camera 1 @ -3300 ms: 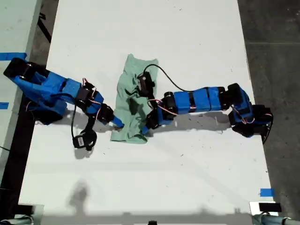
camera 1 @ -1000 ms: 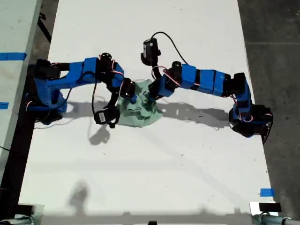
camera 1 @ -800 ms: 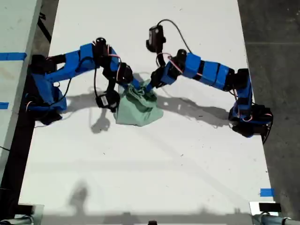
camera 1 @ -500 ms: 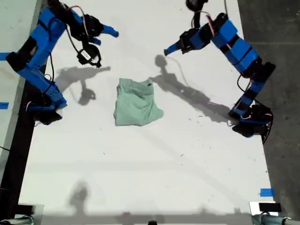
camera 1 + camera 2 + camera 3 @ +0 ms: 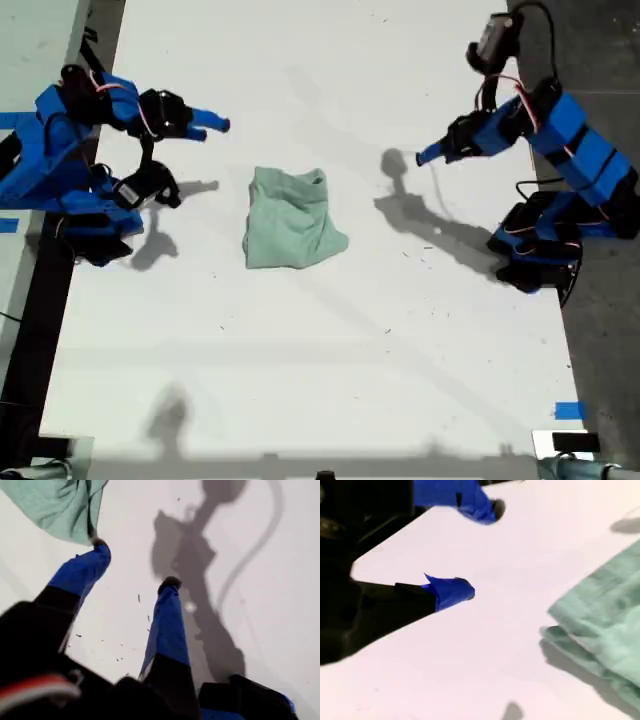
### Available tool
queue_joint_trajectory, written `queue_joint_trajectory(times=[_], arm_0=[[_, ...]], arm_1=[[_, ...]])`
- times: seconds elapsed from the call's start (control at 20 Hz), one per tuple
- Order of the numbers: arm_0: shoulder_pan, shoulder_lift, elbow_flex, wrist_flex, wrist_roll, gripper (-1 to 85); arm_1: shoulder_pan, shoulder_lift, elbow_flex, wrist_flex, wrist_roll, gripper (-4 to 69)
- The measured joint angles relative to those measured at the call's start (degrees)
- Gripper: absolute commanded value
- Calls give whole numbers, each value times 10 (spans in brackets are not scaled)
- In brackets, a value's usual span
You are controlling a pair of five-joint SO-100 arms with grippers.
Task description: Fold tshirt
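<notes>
Mint tshirt (image 5: 292,219) lies bunched on table (image 5: 400,350); both end effectors gape empty

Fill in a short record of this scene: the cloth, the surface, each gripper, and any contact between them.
cloth: the tshirt, pale mint green, folded into a compact, slightly rumpled bundle
surface: white table; the tshirt lies flat on it
first gripper: my first gripper, open, holding nothing
second gripper: my second gripper, open, holding nothing
contact: neither gripper touches the tshirt
arms: one at each side of the exterior view, both apart from the tshirt
</notes>
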Motion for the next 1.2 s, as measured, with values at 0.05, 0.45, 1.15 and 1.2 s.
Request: queue_joint_trajectory(times=[0.05, 0.45, 1.15, 1.2], arm_0=[[49, 54, 60, -36, -35, 23], [275, 492, 511, -177, -239, 14], [329, 548, 563, -121, -268, 120], [329, 548, 563, -121, -268, 120]], arm_1=[[-30, 59, 58, -15, 25, -14], [-290, 457, 509, -115, 317, -10], [-356, 616, 632, -120, 33, 29], [-356, 616, 632, -120, 28, 29]])
